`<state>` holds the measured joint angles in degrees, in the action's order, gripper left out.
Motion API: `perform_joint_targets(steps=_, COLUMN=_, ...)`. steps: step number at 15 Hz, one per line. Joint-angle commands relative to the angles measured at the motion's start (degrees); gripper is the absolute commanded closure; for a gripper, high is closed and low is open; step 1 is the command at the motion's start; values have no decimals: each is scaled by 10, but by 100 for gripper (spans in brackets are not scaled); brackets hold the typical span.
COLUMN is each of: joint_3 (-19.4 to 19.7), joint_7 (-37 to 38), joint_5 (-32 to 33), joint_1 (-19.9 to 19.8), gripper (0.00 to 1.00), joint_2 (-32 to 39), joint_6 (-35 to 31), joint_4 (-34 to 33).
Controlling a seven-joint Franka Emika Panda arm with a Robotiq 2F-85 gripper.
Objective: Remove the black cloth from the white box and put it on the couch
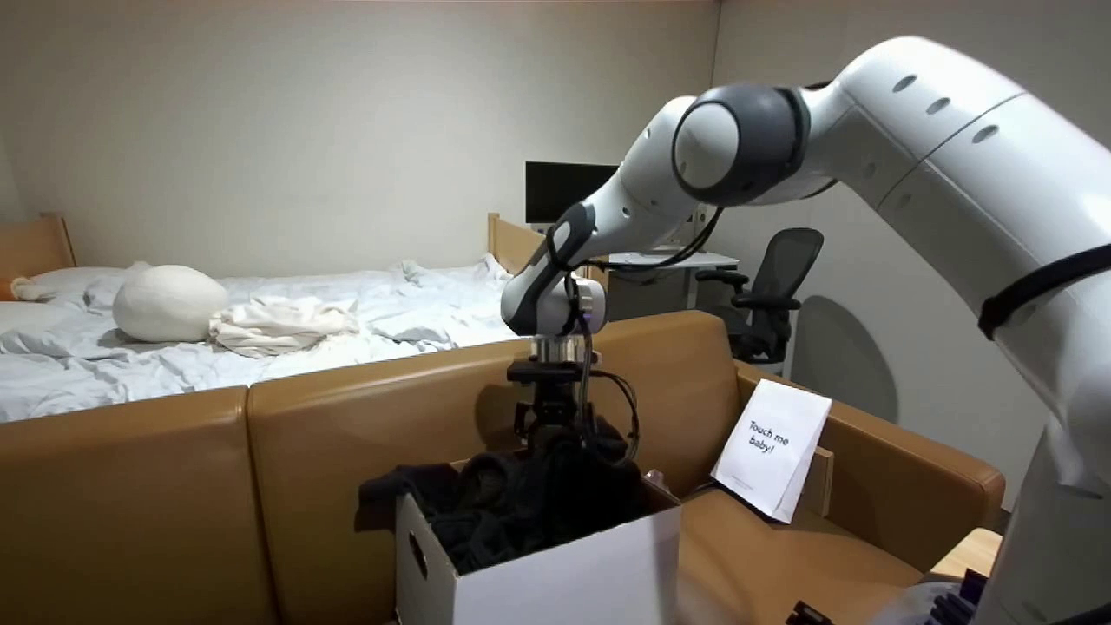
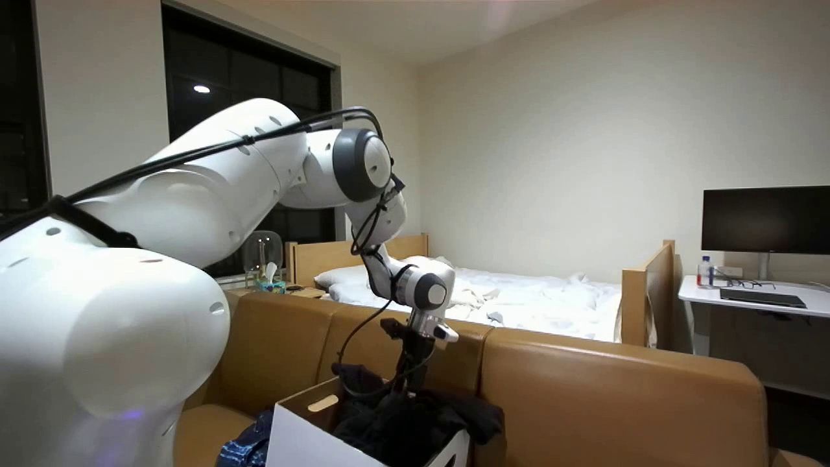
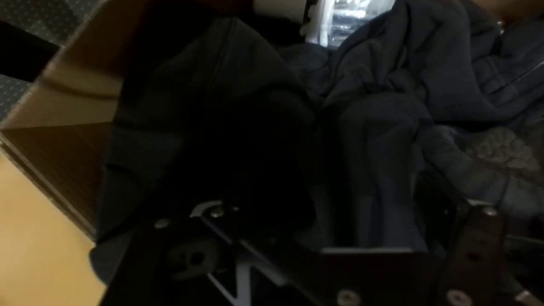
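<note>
The black cloth is heaped in the white box and hangs over its rim. Cloth and box show likewise in the other exterior view. The brown leather couch stands around and behind the box; its backrest also shows there. My gripper points down into the cloth, with its fingertips hidden in both exterior views. In the wrist view, the gripper's dark fingers stand apart, with folds of the cloth between them. The box's cardboard wall is at the left.
A white paper bag leans at the couch's armrest. A clear plastic item lies beside the cloth inside the box. Blue patterned fabric is beside the box. A bed stands behind the couch.
</note>
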<state>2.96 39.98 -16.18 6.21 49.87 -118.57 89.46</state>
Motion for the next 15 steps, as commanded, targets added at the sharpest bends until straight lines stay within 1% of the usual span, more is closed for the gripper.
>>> perform_joint_targets(steps=1, joint_3=10, joint_7=52, joint_5=24, joint_1=7, gripper=0, joint_2=129, joint_6=42, joint_4=-143)
perform_joint_targets(steps=2, joint_3=4, joint_7=52, joint_5=24, joint_1=0, gripper=0, joint_2=159, joint_6=70, joint_4=-176)
perform_joint_targets(steps=3, joint_3=3, joint_7=59, joint_5=26, joint_1=1, gripper=25, joint_2=187, joint_6=97, joint_4=-208)
perform_joint_targets(steps=4, joint_3=1, joint_7=63, joint_5=28, joint_1=-1, gripper=26, joint_2=209, joint_6=136, joint_4=-236)
perform_joint_targets(steps=5, joint_3=-5, joint_7=55, joint_5=25, joint_1=-2, gripper=33, joint_2=217, joint_6=152, joint_4=-246)
perform_joint_targets(steps=7, joint_3=-8, joint_7=51, joint_5=20, joint_1=0, gripper=46, joint_2=222, joint_6=152, joint_4=-256)
perform_joint_targets(steps=11, joint_3=-15, joint_7=46, joint_5=13, joint_1=-1, gripper=72, joint_2=214, joint_6=129, joint_4=-251)
perform_joint_targets(steps=12, joint_3=-12, joint_7=40, joint_5=5, joint_1=3, gripper=80, joint_2=207, joint_6=123, joint_4=-241)
perform_joint_targets(steps=15, joint_3=-17, joint_7=42, joint_5=-3, joint_1=7, gripper=97, joint_2=181, joint_6=109, joint_4=-211)
